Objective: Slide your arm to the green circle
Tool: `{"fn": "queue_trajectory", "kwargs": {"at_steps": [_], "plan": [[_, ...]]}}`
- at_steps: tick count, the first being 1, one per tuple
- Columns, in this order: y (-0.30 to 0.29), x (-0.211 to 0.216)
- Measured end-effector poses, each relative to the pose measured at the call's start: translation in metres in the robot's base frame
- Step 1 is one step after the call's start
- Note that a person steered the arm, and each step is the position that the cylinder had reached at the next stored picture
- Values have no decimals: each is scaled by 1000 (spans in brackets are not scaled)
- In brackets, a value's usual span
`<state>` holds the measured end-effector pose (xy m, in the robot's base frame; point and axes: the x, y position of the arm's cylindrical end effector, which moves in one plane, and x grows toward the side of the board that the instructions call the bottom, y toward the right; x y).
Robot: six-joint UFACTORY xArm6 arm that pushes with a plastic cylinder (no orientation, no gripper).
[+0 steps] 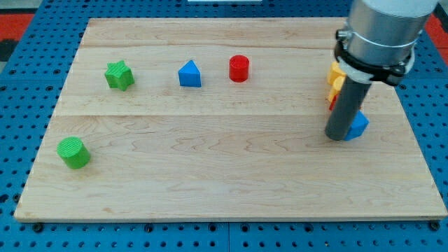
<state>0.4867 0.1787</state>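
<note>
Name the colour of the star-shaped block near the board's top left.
Green: the star, in the only camera view.

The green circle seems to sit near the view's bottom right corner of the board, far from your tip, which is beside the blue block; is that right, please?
Not quite: the camera view shows the green circle near the view's bottom left corner of the board. The rest holds: my tip is far from it, beside the blue block at the view's right.

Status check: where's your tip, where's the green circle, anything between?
My tip at the view's right, beside the blue block. Green circle far off at the view's lower left, untouched. No block between them on the board.
</note>
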Motion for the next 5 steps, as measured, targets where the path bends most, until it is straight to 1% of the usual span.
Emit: {"fn": "queue_trajectory", "kwargs": {"at_steps": [1, 2, 3, 4, 5], "plan": [[-3, 11], [-71, 48], [-175, 69], [-302, 95], [-434, 111]]}}
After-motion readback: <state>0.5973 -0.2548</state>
